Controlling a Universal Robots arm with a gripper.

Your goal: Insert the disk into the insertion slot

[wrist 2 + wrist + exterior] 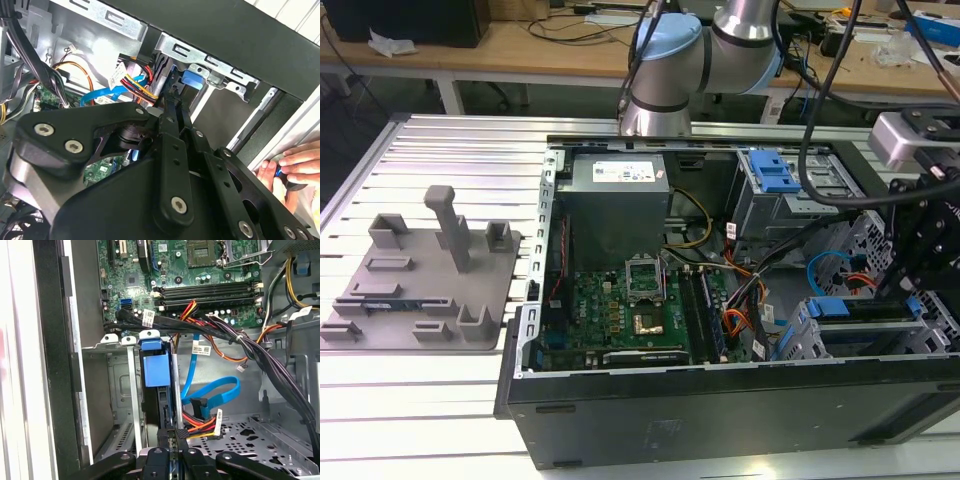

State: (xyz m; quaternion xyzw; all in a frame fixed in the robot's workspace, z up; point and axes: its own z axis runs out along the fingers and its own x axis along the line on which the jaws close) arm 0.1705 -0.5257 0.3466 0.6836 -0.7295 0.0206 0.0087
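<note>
The disk (156, 365) stands on edge, its blue carrier end towards the motherboard, and sits partly down inside the insertion slot (119, 390), a grey sheet-metal cage against the case's side wall. My gripper (172, 434) is shut on the disk's near edge. In the second wrist view the black fingers (175, 107) reach down to the blue carrier (193, 80) within the cage (200, 52). In the exterior view my gripper (912, 292) hangs over the disk (865, 308) in the cage (807, 338) at the case's near right corner.
A bundle of black, blue, red and orange cables (210, 390) runs close beside the slot. A second bay with a blue latch (775, 172) stands further back. A person's hands hold a small dark object outside the case. A grey fixture plate (420, 275) lies at the exterior view's left.
</note>
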